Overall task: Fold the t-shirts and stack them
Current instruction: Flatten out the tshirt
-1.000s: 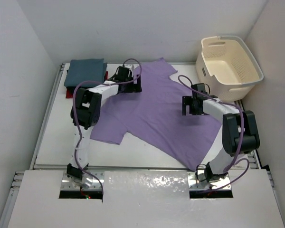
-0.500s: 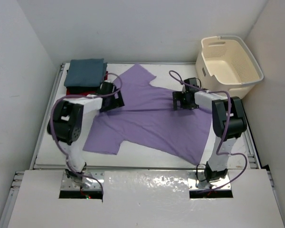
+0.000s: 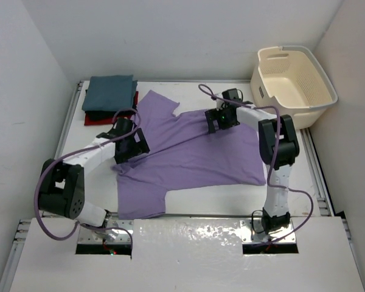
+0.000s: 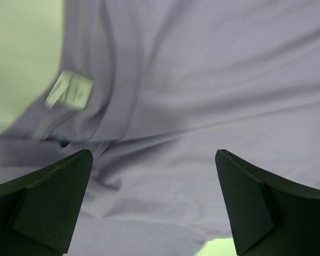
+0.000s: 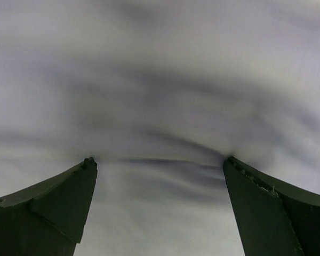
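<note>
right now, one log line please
left jaws open over lavender t-shirt | right jaws open over it | teal t-shirt folded, far left

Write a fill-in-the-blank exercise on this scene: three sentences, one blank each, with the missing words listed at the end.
1. The left gripper and the right gripper are over the lavender t-shirt, both with jaws ____.
2. The folded stack sits in the far ____ corner of the table.
3. The cream basket is ____.
Missing words: open; left; empty.
</note>
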